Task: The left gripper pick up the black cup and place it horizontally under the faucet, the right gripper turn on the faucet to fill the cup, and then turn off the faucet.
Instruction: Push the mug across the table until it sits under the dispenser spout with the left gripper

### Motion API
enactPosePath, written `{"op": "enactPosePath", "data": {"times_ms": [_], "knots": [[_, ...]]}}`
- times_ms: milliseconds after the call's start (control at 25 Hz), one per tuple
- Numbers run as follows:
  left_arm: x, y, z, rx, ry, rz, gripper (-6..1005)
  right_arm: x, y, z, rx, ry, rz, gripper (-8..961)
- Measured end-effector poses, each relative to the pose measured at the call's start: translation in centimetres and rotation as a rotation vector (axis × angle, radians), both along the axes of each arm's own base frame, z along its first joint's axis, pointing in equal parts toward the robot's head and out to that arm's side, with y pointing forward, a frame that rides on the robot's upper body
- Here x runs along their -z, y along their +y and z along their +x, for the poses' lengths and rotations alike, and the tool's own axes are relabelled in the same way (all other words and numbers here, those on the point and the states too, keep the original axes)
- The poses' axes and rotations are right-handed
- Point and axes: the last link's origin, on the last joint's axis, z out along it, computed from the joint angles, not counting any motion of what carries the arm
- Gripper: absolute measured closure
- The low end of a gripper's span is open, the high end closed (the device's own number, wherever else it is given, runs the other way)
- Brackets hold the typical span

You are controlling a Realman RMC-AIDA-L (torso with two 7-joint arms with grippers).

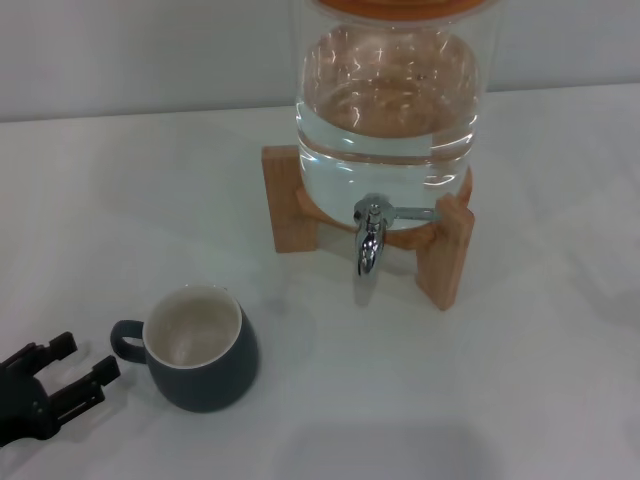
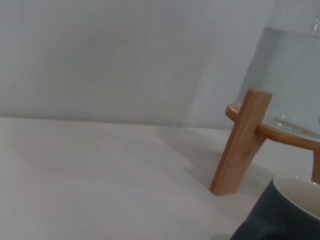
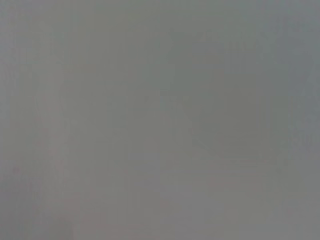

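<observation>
I see the black cup (image 1: pixel 200 350) upright, handle toward my left gripper (image 1: pixel 78 362), fingers spread apart nearby.

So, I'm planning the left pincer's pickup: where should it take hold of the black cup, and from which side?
Probably the loop handle, coming from the robot's left. The black cup stands upright with that handle pointing at the left pincer, which sits open beside it, not touching. The rounded body looks wide for it.

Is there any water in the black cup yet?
No, it is empty. The head view looks straight into the upright black cup, and only its dry cream inside shows.
</observation>
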Motion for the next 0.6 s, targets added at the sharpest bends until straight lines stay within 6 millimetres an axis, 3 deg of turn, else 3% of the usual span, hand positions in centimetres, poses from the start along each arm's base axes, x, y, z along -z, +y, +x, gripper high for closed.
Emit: {"op": "enactPosePath", "data": {"times_ms": [600], "knots": [[0.5,2.6,0.8,0.001,0.035,-0.025,214,-0.2,0.1,-0.1,-0.008,-0.012,0.000,88]]}}
